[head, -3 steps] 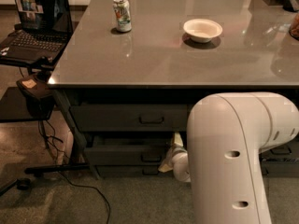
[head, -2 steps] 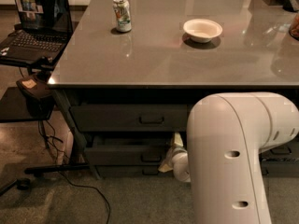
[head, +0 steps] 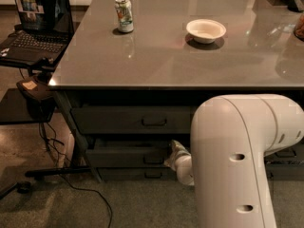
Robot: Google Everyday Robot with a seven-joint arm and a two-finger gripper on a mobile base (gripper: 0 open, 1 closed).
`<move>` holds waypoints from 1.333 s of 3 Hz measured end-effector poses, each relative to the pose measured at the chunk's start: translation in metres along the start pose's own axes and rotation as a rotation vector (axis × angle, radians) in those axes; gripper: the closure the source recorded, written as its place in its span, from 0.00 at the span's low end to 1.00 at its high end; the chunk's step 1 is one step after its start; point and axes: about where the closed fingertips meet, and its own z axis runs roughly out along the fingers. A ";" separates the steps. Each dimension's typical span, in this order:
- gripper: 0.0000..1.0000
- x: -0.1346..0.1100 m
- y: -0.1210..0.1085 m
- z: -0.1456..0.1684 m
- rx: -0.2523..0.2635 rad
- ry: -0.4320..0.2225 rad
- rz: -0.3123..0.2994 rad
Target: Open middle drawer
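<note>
my gripper (head: 175, 156) sits low under the tabletop (head: 190, 56), just beside the small pull (head: 153, 159) of the middle drawer (head: 118, 156), which lies between the taller top drawer (head: 118, 120) and the thin bottom drawer (head: 123, 174). my own arm (head: 237, 165) hides the contact, so i cannot tell whether i am closed on the pull. if the hold is shallow or off-centre, i judge a pull back could slip free or skew the drawer until it binds.

The glossy grey tabletop (head: 190, 63) carries a drink can (head: 124, 14) standing upright at its far left and a shallow white bowl (head: 205, 30) to the right of the can, the two well apart, while the gripper (head: 172, 154) sits low beneath the tabletop's near edge, about midway along it.
</note>
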 end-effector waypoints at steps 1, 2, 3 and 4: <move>0.65 0.000 0.000 0.000 0.000 0.000 0.000; 0.89 -0.001 0.006 -0.005 0.006 0.008 -0.003; 1.00 -0.012 0.008 -0.010 0.013 -0.007 -0.019; 1.00 -0.007 0.006 -0.012 0.013 -0.007 -0.019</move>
